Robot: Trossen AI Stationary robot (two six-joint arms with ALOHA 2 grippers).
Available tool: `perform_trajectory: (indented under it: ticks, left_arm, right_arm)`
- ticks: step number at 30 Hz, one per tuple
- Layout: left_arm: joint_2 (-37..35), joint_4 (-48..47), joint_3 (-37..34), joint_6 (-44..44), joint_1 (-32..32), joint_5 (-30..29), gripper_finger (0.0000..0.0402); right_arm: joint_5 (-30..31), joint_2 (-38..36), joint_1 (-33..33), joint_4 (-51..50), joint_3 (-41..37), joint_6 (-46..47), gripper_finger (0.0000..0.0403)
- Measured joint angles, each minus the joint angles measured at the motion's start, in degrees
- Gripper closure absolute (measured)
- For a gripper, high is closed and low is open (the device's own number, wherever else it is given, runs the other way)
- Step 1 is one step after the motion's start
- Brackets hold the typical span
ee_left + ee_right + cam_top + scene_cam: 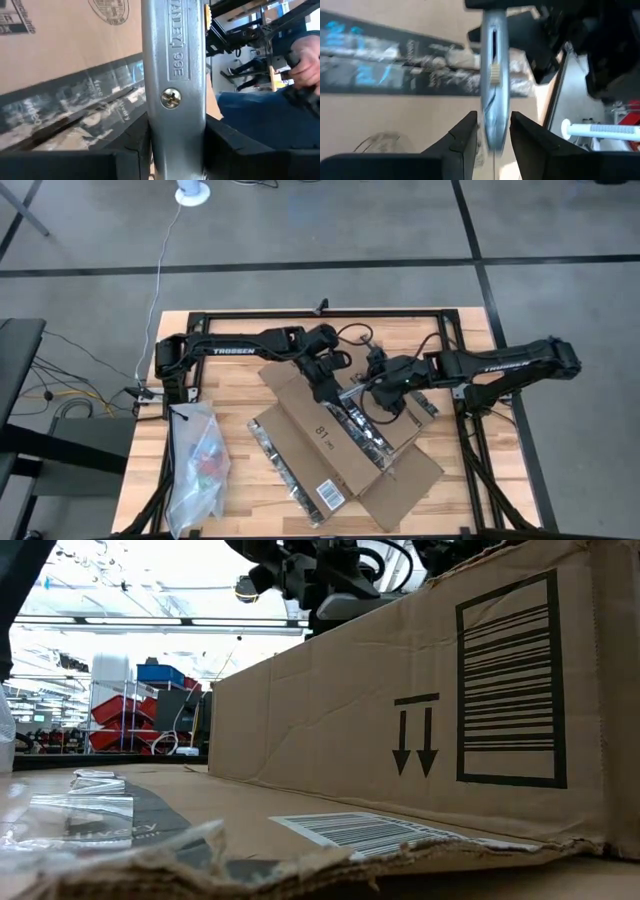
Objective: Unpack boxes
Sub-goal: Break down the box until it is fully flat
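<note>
The brown cardboard box (330,440) lies flat near the middle of the table, with its dark printed tape strip (368,438) and white barcode label (332,495) facing up. Over its far end my left gripper (328,385) is shut on a silver utility knife (174,75). My right gripper (493,125) comes in from the right. It is open, one finger on either side of the knife's thin edge (494,65), with a narrow gap on each side. In the low view the box wall (400,730) fills the right part of the picture. My left gripper pinches the knife's metal handle (172,130) between its two fingers, on the narrow edges near the screw. The fingers lie across the handle, which runs on past them over the taped box. The knife is held clear above the cardboard.
A clear plastic bag (200,465) with colourful contents lies at the table's near left. Box flaps (405,480) spread toward the near right edge. Beyond the table, a person's hand (305,55) and blue clothing show in the left wrist view.
</note>
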Motion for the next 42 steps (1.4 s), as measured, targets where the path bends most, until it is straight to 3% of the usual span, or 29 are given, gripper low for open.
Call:
perform_trajectory:
  ticks: [5, 8, 12, 17, 22, 27, 34, 42]
  left_arm:
    - [-0.17, -2.94, 0.0, 1.39, -1.51, -2.78, 0.0295]
    - [-0.49, -6.01, -0.02, 1.62, -3.42, -7.0, 0.0295]
    - [-2.27, -6.11, 0.16, 0.2, -7.27, -13.05, 0.0295]
    - [-3.34, -11.33, 3.43, -2.02, -12.51, -21.18, 0.0295]
    - [-3.39, -21.88, 5.6, -2.09, -17.22, -29.11, 0.0295]
    - [-3.37, -27.06, 5.6, -5.02, -21.29, -30.79, 0.0295]
    - [-2.72, -27.96, 5.35, -11.45, -25.52, -31.31, 0.0295]
    - [0.77, -28.69, 5.16, -9.41, -26.47, -37.32, 0.0295]
  right_arm:
    - [1.31, -3.86, 0.83, -13.14, 2.97, 14.39, 0.0303]
    - [-1.04, -7.6, 0.79, -19.66, 3.01, 25.82, 0.0302]
    - [-6.63, -12.23, 1.51, -23.83, 3.01, 40.71, 0.0301]
    - [-7.32, -16.49, 6.44, -25.84, 2.19, 50.07, 0.0301]
    - [-7.63, -17.95, 13.29, -22.6, -4.32, 55.53, 0.0301]
    - [-8.19, -16.36, 18.68, -16.08, -11.74, 56.58, 0.0301]
    - [-5.17, -13.98, 15.99, -11.9, -13.23, 52.83, 0.0301]
    - [-5.2, -10.67, 11.91, -6.19, -17.62, 52.37, 0.0301]
